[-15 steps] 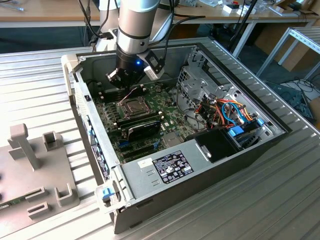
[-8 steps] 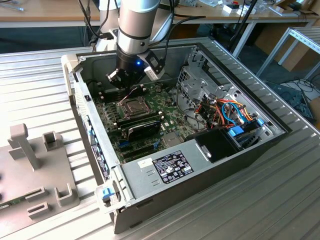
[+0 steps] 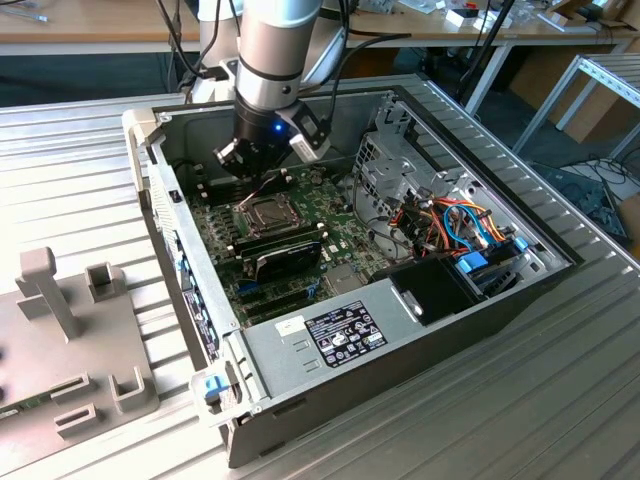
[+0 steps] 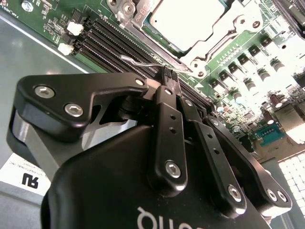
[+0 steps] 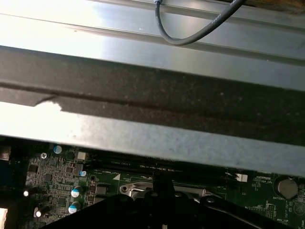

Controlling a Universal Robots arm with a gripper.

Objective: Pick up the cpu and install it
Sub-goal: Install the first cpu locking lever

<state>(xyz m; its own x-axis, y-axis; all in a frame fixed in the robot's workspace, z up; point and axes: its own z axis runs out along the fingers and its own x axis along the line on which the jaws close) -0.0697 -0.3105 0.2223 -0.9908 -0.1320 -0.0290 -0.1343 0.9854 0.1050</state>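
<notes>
The cpu (image 4: 188, 19) lies flat in the motherboard socket, its dull silver top showing through the hinged metal frame (image 4: 224, 36). In the exterior view the socket (image 3: 266, 211) sits mid-board inside the open computer case. My gripper (image 4: 166, 76) hangs just beside the socket, over the black memory slots (image 4: 109, 40). Its two black fingers are pressed together with nothing between them. Their tips are close to the thin wire socket lever (image 4: 138, 61). The exterior view has the gripper (image 3: 262, 178) right behind the socket, low in the case.
The case's metal wall (image 5: 152, 62) rises close behind the gripper. A black card (image 3: 288, 255) stands in front of the socket, a drive cage (image 3: 400, 170) and coloured cables (image 3: 460, 225) to the exterior view's right. A grey fixture (image 3: 60, 320) sits outside, at the left.
</notes>
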